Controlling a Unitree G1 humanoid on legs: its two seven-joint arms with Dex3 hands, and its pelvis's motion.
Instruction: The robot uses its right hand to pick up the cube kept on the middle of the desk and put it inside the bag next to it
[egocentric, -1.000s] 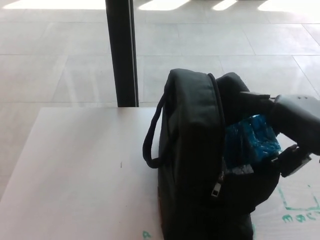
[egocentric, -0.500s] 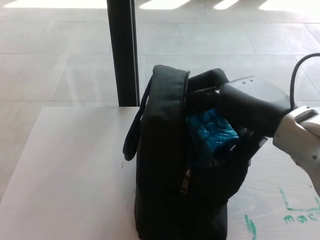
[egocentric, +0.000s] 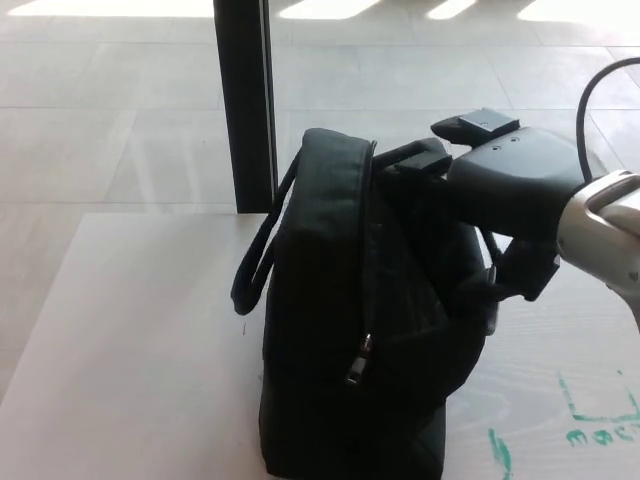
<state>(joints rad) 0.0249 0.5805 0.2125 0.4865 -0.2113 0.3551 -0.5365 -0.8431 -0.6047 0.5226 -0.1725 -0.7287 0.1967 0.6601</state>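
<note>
Right hand (egocentric: 505, 185) at black bag (egocentric: 340, 340) opening; fingers hidden, grip cannot be told. Cube unseen.

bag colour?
Plain black, with a silver zipper pull; the bag shows best in the head view, the only one.

Lab-like hall, tiled floor (egocentric: 120, 110), marked desk (egocentric: 130, 340)

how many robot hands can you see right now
1: the right hand at the bag's open top, upper right. The left hand isn't in view.
</note>
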